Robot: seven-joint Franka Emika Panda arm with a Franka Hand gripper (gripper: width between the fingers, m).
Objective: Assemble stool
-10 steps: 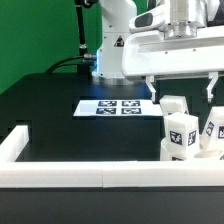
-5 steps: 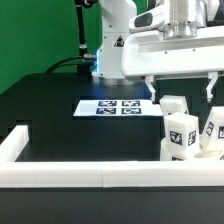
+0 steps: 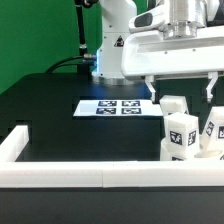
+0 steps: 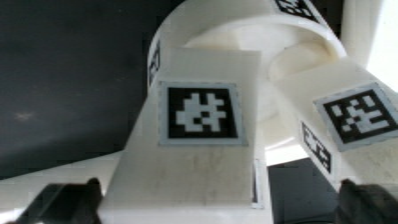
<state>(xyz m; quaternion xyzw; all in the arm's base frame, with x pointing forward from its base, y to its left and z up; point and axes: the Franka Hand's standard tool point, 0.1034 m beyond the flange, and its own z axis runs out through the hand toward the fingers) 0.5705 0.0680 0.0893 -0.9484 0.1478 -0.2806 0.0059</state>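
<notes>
Hovering gripper (image 3: 180,88), fingers spread wide, empty | above upright stool legs (image 3: 180,135) | seemingly lined up to grasp one

1. Legs: three stand upright in the exterior view's right near corner: the first leg (image 3: 179,132) nearest, the second leg (image 3: 214,124) to its right, the third leg (image 3: 175,104) just behind.
2. Seat: one seat (image 3: 192,152), its edge showing under the legs.
3. Border rail: at least two rails.
4. Marker board: one marker board (image 3: 113,107), printed with four tags.
5. Tool: one tool (image 3: 180,90), with two fingers.
</notes>
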